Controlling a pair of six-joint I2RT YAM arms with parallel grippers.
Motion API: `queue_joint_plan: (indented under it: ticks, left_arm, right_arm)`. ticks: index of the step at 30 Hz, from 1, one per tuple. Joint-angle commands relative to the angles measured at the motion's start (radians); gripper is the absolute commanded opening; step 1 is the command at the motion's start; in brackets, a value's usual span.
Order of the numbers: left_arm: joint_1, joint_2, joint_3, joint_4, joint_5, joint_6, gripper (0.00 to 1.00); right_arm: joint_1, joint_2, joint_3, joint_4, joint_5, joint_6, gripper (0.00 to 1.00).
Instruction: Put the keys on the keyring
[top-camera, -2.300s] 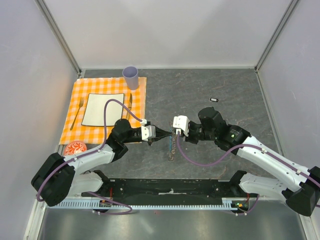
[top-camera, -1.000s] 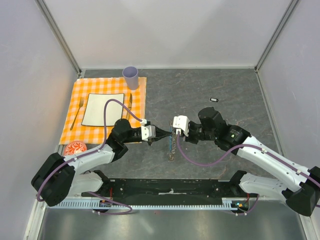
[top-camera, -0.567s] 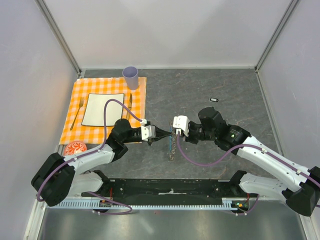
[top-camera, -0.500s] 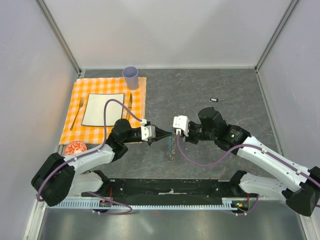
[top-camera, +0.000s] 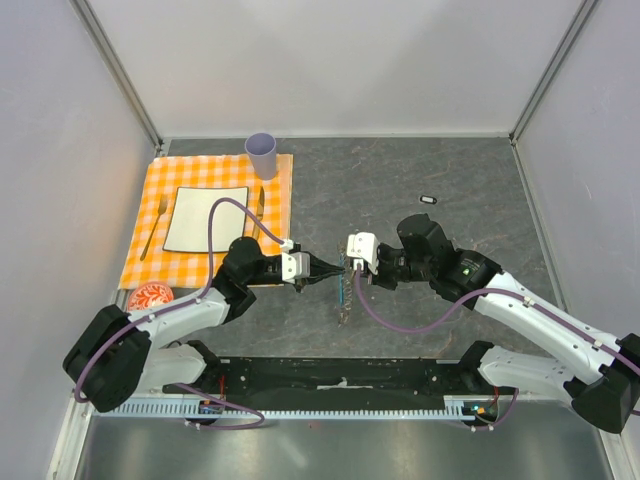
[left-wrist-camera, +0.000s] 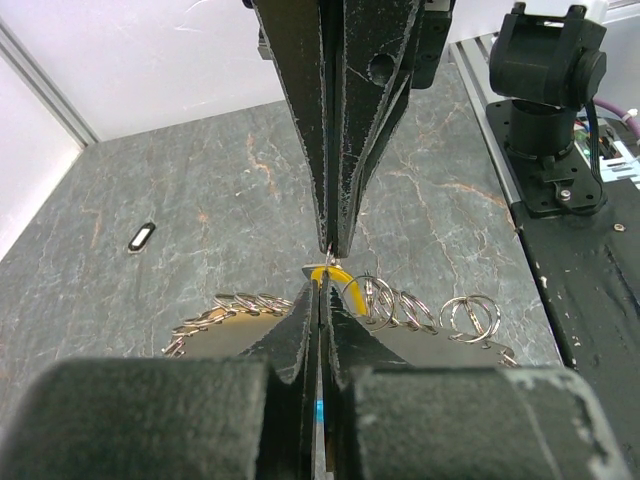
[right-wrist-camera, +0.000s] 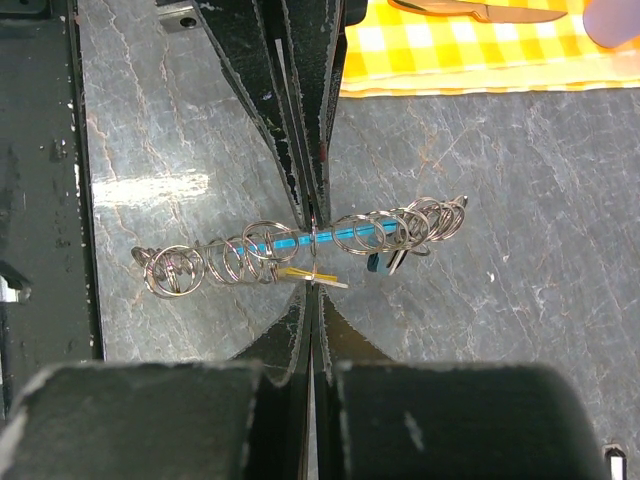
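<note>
The keyring, a chain of thin metal rings with a blue section, hangs between my two grippers above the table. It also shows in the left wrist view. My left gripper is shut, its tips at the blue section. My right gripper is shut on the yellow-orange key, tip to tip with the left one. A dark key hangs on the rings. One black key with a white centre lies apart on the table and shows in the left wrist view too.
An orange checked placemat at the far left holds a white plate, a fork and a knife. A purple cup stands on its back right corner. A small red-patterned dish sits near the left arm. Walls enclose the table.
</note>
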Motion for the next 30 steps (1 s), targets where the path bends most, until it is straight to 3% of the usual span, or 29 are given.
queue_joint_plan:
  ticks: [1, 30]
  left_arm:
    - [-0.003, 0.007, 0.051, 0.057, 0.038, 0.013, 0.02]
    - [-0.003, 0.022, 0.073, 0.026, 0.071, 0.002, 0.02]
  right_arm:
    - [0.003, -0.017, 0.013, 0.053, -0.072, -0.019, 0.00]
    - [0.003, -0.033, 0.020, 0.079, -0.060, 0.001, 0.00]
